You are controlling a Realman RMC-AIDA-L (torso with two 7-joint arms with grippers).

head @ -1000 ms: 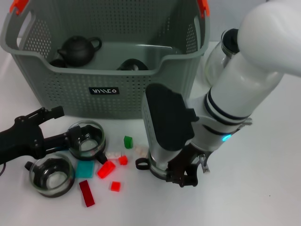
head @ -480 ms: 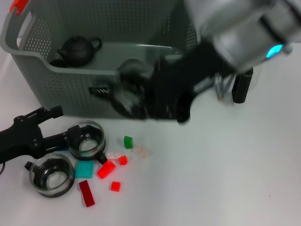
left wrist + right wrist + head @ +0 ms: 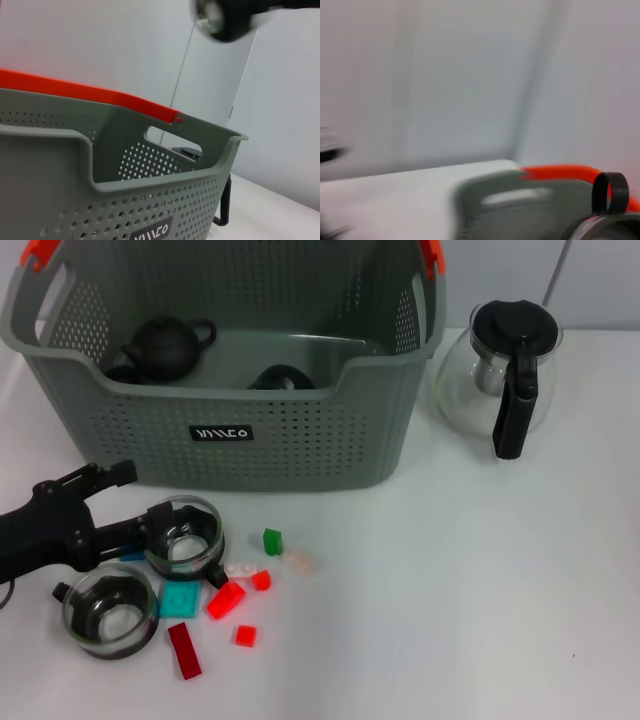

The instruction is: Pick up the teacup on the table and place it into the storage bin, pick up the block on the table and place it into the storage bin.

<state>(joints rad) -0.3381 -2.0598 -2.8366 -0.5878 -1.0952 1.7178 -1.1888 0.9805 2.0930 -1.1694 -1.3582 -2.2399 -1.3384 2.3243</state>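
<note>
Head view, and nearest the camera on the white table (image 3: 480, 620) lies the scatter of blocks: a long red block (image 3: 184, 650) closest, a small red block (image 3: 245, 635) just beside it, then a teal block (image 3: 181, 598) and a tilted red block (image 3: 226, 598). A glass teacup (image 3: 110, 615) stands upright at the near left. Just behind it is a second teacup (image 3: 183, 536), also upright, with a green block (image 3: 272, 541) and a clear block (image 3: 299, 561) off to its right. The left gripper (image 3: 112, 505) comes in low from the left edge, jaws spread wide and clamped on nothing; its nearer finger reaches to the second teacup's rim, the farther one stands well apart from it. Behind all this sits the bin (image 3: 300, 430), its black label (image 3: 222, 433) facing us. A dark teapot (image 3: 165, 346) and another dark item (image 3: 282, 377), too hidden to name, sit inside. To the bin's right, just beside it, stands a coffee pot (image 3: 505, 370). Left wrist view looks along the bin wall, with a blurred dark shape (image 3: 225, 20) high above the rim. Right wrist view gives a smeared orange handle tip (image 3: 560, 172) and a black ring (image 3: 610, 192) close to the lens. The right gripper seems to be holding something.
</note>
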